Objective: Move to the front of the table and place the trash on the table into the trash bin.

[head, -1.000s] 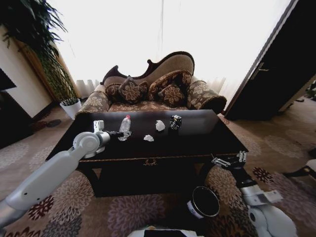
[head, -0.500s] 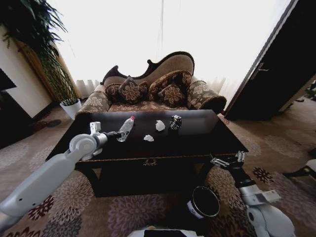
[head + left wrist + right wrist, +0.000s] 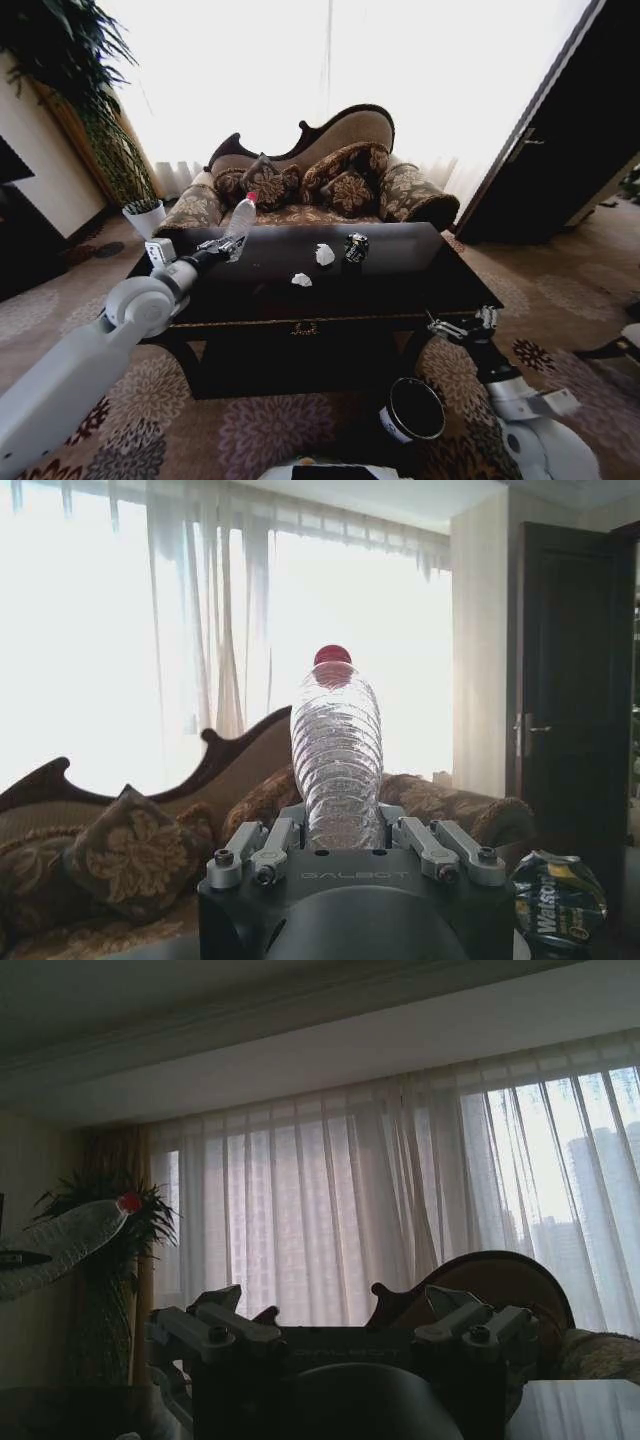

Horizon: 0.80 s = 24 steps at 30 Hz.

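Left hand (image 3: 222, 250) clamped on bottle (image 3: 238, 221) (seemingly clear plastic), raised above table (image 3: 400, 285).

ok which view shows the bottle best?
Left wrist: the bottle stands centred and close, clamped in the left tool. Head view shows it small above the table; right wrist catches it at the edge.
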### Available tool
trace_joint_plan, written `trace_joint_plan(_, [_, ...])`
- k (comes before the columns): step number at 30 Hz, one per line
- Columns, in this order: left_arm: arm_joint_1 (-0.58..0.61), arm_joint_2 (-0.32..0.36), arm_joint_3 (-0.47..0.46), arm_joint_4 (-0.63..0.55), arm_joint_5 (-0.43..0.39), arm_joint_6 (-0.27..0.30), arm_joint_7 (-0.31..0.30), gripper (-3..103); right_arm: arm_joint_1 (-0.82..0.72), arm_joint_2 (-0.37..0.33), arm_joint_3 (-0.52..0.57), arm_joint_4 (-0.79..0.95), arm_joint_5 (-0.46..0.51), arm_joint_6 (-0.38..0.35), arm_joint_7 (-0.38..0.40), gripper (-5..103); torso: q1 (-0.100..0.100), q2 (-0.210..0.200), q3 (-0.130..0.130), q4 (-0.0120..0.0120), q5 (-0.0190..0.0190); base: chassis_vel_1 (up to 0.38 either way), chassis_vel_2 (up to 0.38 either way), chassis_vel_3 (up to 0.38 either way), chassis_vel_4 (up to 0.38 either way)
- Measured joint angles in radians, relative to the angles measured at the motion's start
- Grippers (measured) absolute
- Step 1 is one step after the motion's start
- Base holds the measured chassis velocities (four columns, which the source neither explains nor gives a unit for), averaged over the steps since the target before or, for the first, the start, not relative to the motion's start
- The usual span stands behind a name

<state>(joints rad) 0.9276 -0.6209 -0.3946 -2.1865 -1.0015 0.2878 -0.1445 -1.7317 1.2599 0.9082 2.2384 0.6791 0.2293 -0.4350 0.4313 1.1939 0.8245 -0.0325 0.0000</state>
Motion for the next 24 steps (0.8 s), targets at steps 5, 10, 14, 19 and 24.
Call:
trace_joint_plan(5, [0.047, 0.000, -0.036, -0.062, 0.100, -0.093, 0.112, 34, -0.023, -0.017, -0.051, 0.044, 0.186, -0.034, -0.048, 100, 0.000, 0.000, 0.000, 0.0003, -0.0001, 0.000, 0.000, 0.000, 0.000])
trace_joint_plan(10, [0.058, 0.009, -0.027, -0.090, 0.137, -0.174, 0.200, 34, -0.015, -0.067, -0.100, 0.077, 0.347, -0.075, -0.101, 100, 0.000, 0.000, 0.000, 0.0002, -0.0001, 0.000, 0.000, 0.000, 0.000])
trace_joint_plan(14, [0.071, 0.024, -0.005, -0.118, 0.129, -0.193, 0.248, 34, 0.003, -0.101, -0.129, 0.088, 0.409, -0.092, -0.139, 100, 0.000, 0.000, 0.000, 0.0002, 0.0000, 0.000, 0.000, 0.000, 0.000])
trace_joint_plan(19, [0.063, 0.048, 0.059, -0.138, 0.135, -0.224, 0.321, 34, 0.015, -0.154, -0.140, 0.096, 0.419, -0.102, -0.229, 100, 0.000, 0.000, 0.000, 0.0001, -0.0001, 0.000, 0.000, 0.000, 0.000])
trace_joint_plan(24, [0.023, 0.092, 0.138, -0.160, 0.130, -0.249, 0.406, 34, 0.022, -0.196, -0.138, 0.106, 0.416, -0.114, -0.271, 100, 0.000, 0.000, 0.000, 0.0002, 0.0000, 0.000, 0.000, 0.000, 0.000])
